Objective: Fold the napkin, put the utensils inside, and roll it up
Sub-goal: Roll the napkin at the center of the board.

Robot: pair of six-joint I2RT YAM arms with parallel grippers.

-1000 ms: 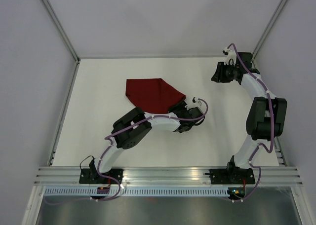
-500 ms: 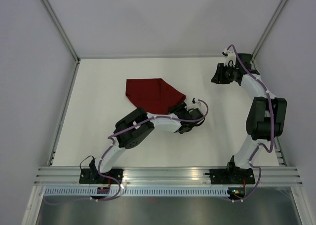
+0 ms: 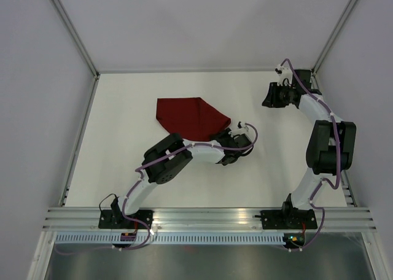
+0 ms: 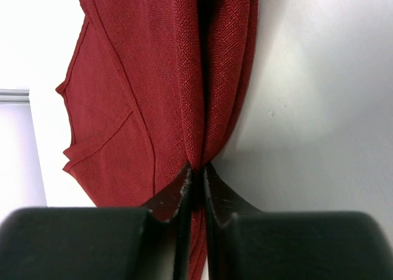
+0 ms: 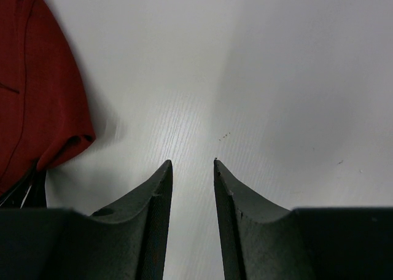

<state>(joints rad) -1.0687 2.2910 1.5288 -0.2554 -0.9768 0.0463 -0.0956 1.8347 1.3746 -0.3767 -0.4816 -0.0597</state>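
Napkin: the maroon napkin point(image 3: 189, 117) lies on the white table point(image 3: 123, 169), left of centre; its far-left side is straight-edged and its right side is drawn to a point toward the left arm's wrist
Left claw: the left claw point(image 4: 196, 169) is pressed together on a bunched corner of the napkin, low against the table; in the wrist view the cloth runs out from between the tips as a narrow ridge
Why this hold: probably so the pinched corner serves as a handle, letting that side be lifted and carried across the rest of the cloth
Right claw: the right claw point(image 5: 192, 163) is spread with nothing between its tips, over bare table at the far right, well apart from the cloth; only the napkin's edge shows at the left of its view
Why it waits there: likely parked clear so the left arm can sweep across unhindered
Utensils: none can be seen in any view
Step in hand: judged to be the fold itself, early in the task; placing and rolling are not yet done
Risk: with several layers gathered in the pinch, the whole cloth may drag along the table instead of folding over, or the corner may slip out
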